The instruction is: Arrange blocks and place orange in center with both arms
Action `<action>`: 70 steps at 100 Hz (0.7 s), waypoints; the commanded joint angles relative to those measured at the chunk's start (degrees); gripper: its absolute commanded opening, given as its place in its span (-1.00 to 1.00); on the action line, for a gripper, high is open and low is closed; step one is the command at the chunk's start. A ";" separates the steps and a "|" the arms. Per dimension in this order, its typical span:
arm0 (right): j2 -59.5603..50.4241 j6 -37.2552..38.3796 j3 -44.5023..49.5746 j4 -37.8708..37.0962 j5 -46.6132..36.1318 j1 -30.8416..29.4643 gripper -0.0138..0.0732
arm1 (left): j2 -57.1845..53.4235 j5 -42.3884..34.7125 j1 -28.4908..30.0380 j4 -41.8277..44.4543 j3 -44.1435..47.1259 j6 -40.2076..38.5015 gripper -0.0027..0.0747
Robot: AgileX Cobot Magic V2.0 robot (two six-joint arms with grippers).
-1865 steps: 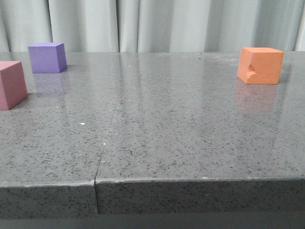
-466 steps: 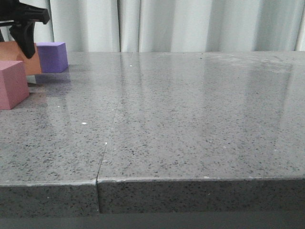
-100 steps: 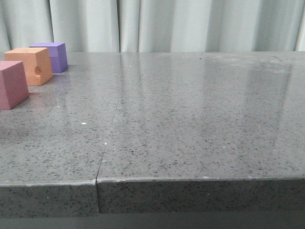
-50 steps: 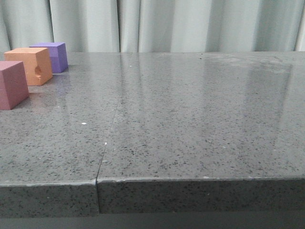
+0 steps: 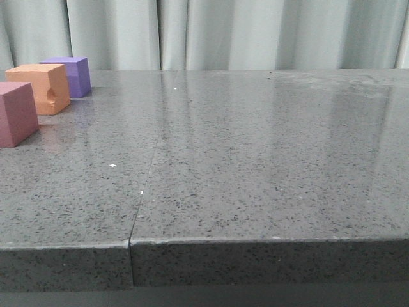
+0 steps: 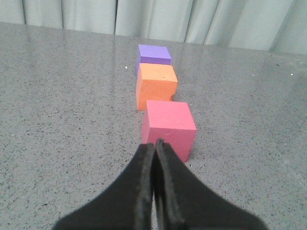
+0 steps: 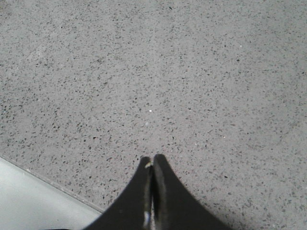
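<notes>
A: Left wrist view first. The left claw (image 6: 155, 143) has its jaws pressed together, holding nothing, and it hangs well above the worktop (image 6: 62, 120), aimed along the row. Just beyond its tips sits the pink-red cube (image 6: 169, 127), apart from them. Past that comes the orange cube (image 6: 156, 87), then the purple cube (image 6: 153, 55) farthest out.

B: So the orange one is already in the middle?

A: It looks that way to me: orange between pink-red and purple, all three in one line. I'd judge the arranging as good as done.

B: Then what could spoil it?

A: The nearest cube lies straight ahead of the closed tips. Any low forward push from that claw would likely shove the pink-red cube into the orange one and skew the line. Foam on a polished worktop should slide easily. Orange and purple also look nearly touching, so one nudge could carry through.

B: And the other arm?

A: The right claw (image 7: 152, 160) is also closed on nothing, pointing down at bare worktop close to its edge, with no cube in its view. It seems no threat there. The front view shows neither arm.
</notes>
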 commanded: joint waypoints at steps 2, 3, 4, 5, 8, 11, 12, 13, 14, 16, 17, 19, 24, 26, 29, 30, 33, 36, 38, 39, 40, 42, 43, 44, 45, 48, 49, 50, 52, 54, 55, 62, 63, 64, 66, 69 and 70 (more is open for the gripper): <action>-0.18 -0.46 -1.37 -0.80 -3.60 -0.22 -0.84 | -2.59 -4.46 -0.46 0.48 0.56 -0.04 -0.98; -0.18 -0.46 -1.37 -0.80 -3.60 -0.22 -0.84 | -2.81 -4.46 -0.46 0.48 0.73 -0.04 -0.98; -0.18 -0.46 -1.37 -0.80 -3.60 -0.22 -0.84 | -3.03 -4.46 -0.46 0.48 0.88 -0.04 -0.98; -0.18 -0.46 -1.37 -0.80 -3.60 -0.22 -0.84 | -3.68 -4.46 -0.46 0.48 1.34 -0.04 -0.98; -0.18 -0.46 -1.37 -0.80 -3.60 -0.22 -0.84 | -4.25 -4.46 -0.46 0.48 1.81 -0.04 -0.98; -0.18 -0.46 -1.37 -0.80 -3.60 -0.22 -0.84 | -4.95 -4.46 -0.46 0.48 2.44 -0.04 -0.98; -0.18 -0.46 -1.37 -0.80 -3.60 -0.22 -0.84 | -5.23 -4.36 -0.46 0.48 2.73 -0.04 -0.98; -0.18 -0.46 -1.37 -0.80 -3.60 -0.22 -0.84 | -5.51 -4.39 -0.46 0.48 3.06 -0.04 -0.98; -0.18 -0.46 -1.37 -0.80 -3.60 -0.22 -0.84 | -5.65 -4.39 -0.46 0.48 3.20 -0.04 -0.98; -0.18 -0.46 -1.37 -0.80 -3.60 -0.22 -0.84 | -5.90 -4.39 -0.46 0.48 3.63 -0.04 -0.98; -0.18 -0.46 -1.37 -0.80 -3.60 -0.22 -0.84 | -6.08 -4.39 -0.46 0.48 3.77 -0.04 -0.98; -0.18 -0.46 -1.37 -0.80 -3.60 -0.22 -0.84 | -6.33 -4.32 -0.46 0.48 4.22 -0.04 -0.98; -0.18 -0.46 -1.37 -0.80 -3.60 -0.22 -0.84 | -6.82 -4.72 -0.46 0.48 5.44 -0.04 -0.98; -0.18 -0.46 -1.37 -0.80 -3.60 -0.22 -0.84 | -7.19 -4.90 -0.46 0.48 5.97 -0.04 -0.98; -0.18 -0.46 -1.37 -0.80 -3.60 -0.22 -0.84 | -7.57 -4.88 -0.46 0.48 6.63 -0.04 -0.98; -0.18 -0.46 -1.37 -0.80 -3.60 -0.22 -0.84 | -7.69 -4.88 -0.34 0.48 6.94 -0.04 -0.98; -0.18 -0.46 -1.37 -0.80 -3.60 -0.22 -0.84 | -8.05 -4.88 -0.04 0.48 7.54 -0.04 -0.98; -0.18 -0.46 -1.37 -0.80 -3.60 -0.22 -0.84 | -8.33 -4.88 0.39 -0.01 8.07 -0.04 -0.98; -0.18 -0.46 -1.37 -0.80 -3.60 -0.22 -0.84 | -8.48 -4.88 0.83 -0.22 8.35 -0.04 -0.98; -0.18 -0.46 -1.37 -0.80 -3.60 -0.22 -0.84 | -8.52 -4.88 0.99 -0.59 8.33 -0.04 -0.98; -0.18 -0.46 -1.37 -0.80 -3.60 -0.22 -0.84 | -8.63 -4.88 1.35 -0.83 8.60 -0.04 -0.98; -0.18 -0.46 -1.37 -0.80 -3.60 -0.22 -0.84 | -8.76 -4.98 1.92 -1.60 8.79 -0.04 -0.98; -0.18 -0.46 -1.37 -0.80 -3.60 -0.22 -0.84 | -8.90 -4.94 2.13 -2.12 8.80 -0.04 -0.98; -0.18 -0.46 -1.37 -0.80 -3.60 -0.22 -0.84 | -9.03 -4.94 2.34 -2.40 8.93 -0.04 -0.98; -0.18 -0.46 -1.37 -0.80 -3.60 -0.22 -0.84 | -9.05 -4.94 2.78 -2.64 8.99 -0.04 -0.98; -0.18 -0.46 -1.37 -0.80 -3.60 -0.22 -0.84 | -9.20 -5.10 3.68 -3.61 9.11 -0.04 -0.98; -0.18 -0.46 -1.37 -0.80 -3.60 -0.22 -0.84 | -9.29 -5.10 4.11 -3.74 9.20 -0.04 -0.98; -0.18 -0.46 -1.37 -0.80 -3.60 -0.22 -0.84 | -9.29 -5.21 4.33 -3.75 9.23 -0.04 -0.98; -0.18 -0.46 -1.37 -0.80 -3.60 -0.22 -0.84 | -9.44 -5.23 4.97 -3.75 9.33 -0.04 -0.98; -0.18 -0.46 -1.37 -0.80 -3.60 -0.22 -0.84 | -9.43 -5.31 5.59 -3.75 9.47 0.06 -0.98; -0.18 -0.46 -1.37 -0.80 -3.60 -0.22 -0.84 | -9.56 -5.37 5.80 -3.75 9.47 0.06 -0.98; -0.18 -0.46 -1.37 -0.80 -3.60 -0.22 -0.84 | -9.95 -7.66 7.58 -3.64 10.56 3.04 -0.98; -0.18 -0.46 -1.37 -0.80 -3.60 -0.22 -0.84 | -10.13 -8.37 7.90 -3.64 10.87 4.16 -0.98; -0.18 -0.46 -1.37 -0.80 -3.60 -0.22 -0.84 | -10.29 -8.79 8.06 -3.64 11.04 4.72 -0.98; -0.18 -0.46 -1.37 -0.80 -3.60 -0.22 -0.84 | -10.59 -10.17 8.50 -3.64 11.57 6.36 -0.98; -0.18 -0.46 -1.37 -0.80 -3.60 -0.22 -0.84 | -11.08 -12.01 9.05 -3.64 12.35 8.19 -0.98; -0.18 -0.46 -1.37 -0.80 -3.60 -0.22 -0.84 | -11.38 -12.93 9.32 -3.64 12.75 8.91 -0.98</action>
